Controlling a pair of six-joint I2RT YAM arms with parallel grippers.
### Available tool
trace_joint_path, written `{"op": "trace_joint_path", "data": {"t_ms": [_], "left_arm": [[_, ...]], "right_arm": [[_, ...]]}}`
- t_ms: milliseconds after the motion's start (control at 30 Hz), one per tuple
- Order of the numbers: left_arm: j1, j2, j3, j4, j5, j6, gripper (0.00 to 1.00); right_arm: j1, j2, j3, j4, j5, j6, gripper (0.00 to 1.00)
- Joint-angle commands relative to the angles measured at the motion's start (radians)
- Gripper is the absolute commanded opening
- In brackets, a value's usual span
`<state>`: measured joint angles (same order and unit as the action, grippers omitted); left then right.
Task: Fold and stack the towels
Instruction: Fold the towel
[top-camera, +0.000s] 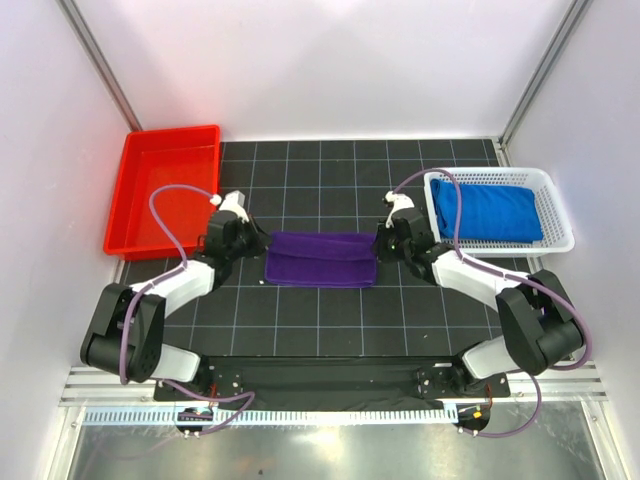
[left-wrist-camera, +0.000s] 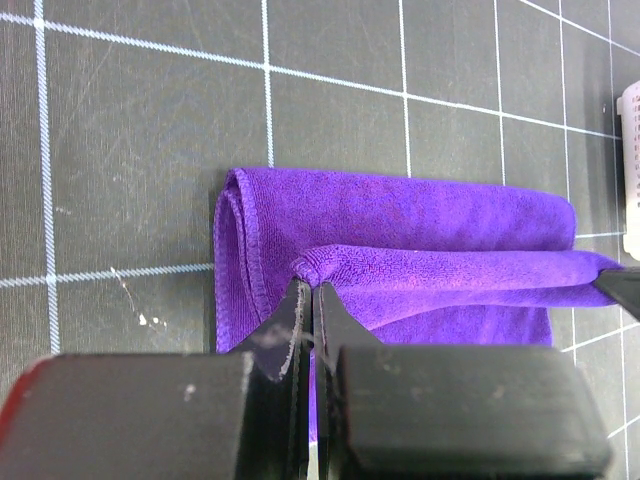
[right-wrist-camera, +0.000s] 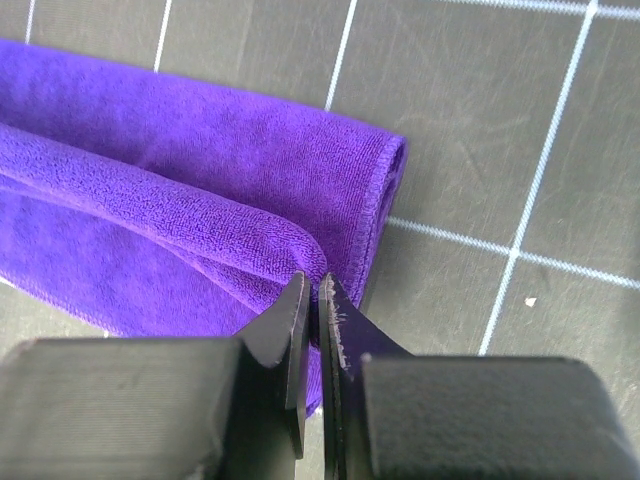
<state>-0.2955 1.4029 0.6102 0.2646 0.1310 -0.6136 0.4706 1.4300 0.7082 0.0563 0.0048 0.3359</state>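
Clearly both jaws are pinched shut on cloth: my left gripper (left-wrist-camera: 311, 292) and right gripper (right-wrist-camera: 313, 290) each nip one end of the top fold of the purple towel (top-camera: 320, 262), lying on the mat (top-camera: 300, 312) between the arms. Light and floppy, I judge, so its hemmed ends hold best.

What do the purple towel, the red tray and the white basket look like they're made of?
The purple towel looks like soft terry or microfibre cloth, matte: fine pile and a stitched hem show up close. The red tray is likely moulded plastic, smooth with a slight sheen. The white basket is probably plastic too, with perforated mesh walls; too small to be sure.
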Motion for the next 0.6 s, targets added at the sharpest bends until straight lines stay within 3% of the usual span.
{"op": "trace_joint_path", "data": {"t_ms": [0, 567], "left_arm": [[-0.004, -0.039, -0.015, 0.007, -0.028, -0.003, 0.0], [-0.008, -0.088, -0.061, -0.036, -0.045, 0.0, 0.0]], "right_arm": [[0.013, -0.048, -0.015, 0.031, 0.032, 0.012, 0.01], [0.033, -0.105, -0.059, 0.01, 0.038, 0.023, 0.01]]}}
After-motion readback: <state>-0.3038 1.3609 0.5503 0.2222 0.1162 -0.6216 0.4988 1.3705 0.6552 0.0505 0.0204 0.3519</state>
